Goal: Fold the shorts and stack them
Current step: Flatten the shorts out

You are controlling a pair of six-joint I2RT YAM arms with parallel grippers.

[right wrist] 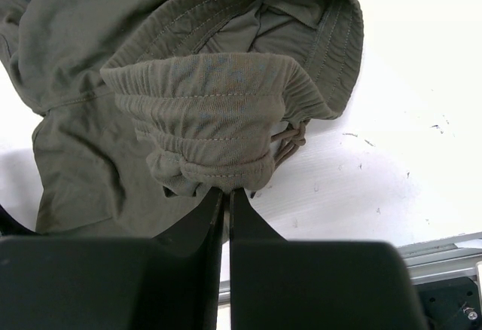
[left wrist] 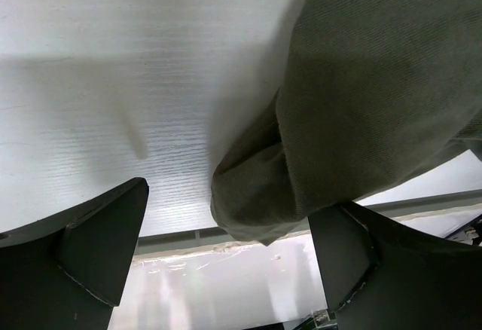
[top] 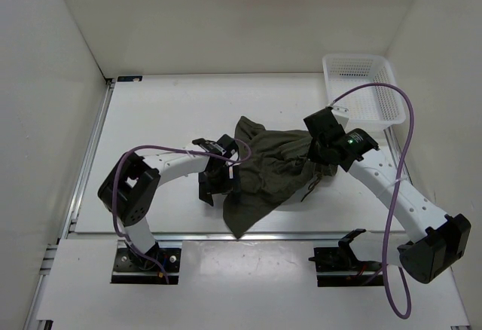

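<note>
The dark olive-green shorts (top: 271,170) hang bunched between my two arms in the middle of the table. My right gripper (top: 322,151) is shut on their elastic waistband (right wrist: 218,123) and holds it lifted; the drawstring (right wrist: 290,138) dangles beside it. My left gripper (top: 217,184) is open at the shorts' left edge. In the left wrist view a fold of a leg (left wrist: 316,149) hangs between the two fingers (left wrist: 98,247), resting against the right one, with a wide gap to the left one.
A white mesh basket (top: 361,89) stands at the back right corner. White walls close the table on three sides. A metal rail (top: 226,233) runs along the near edge in front of the arm bases.
</note>
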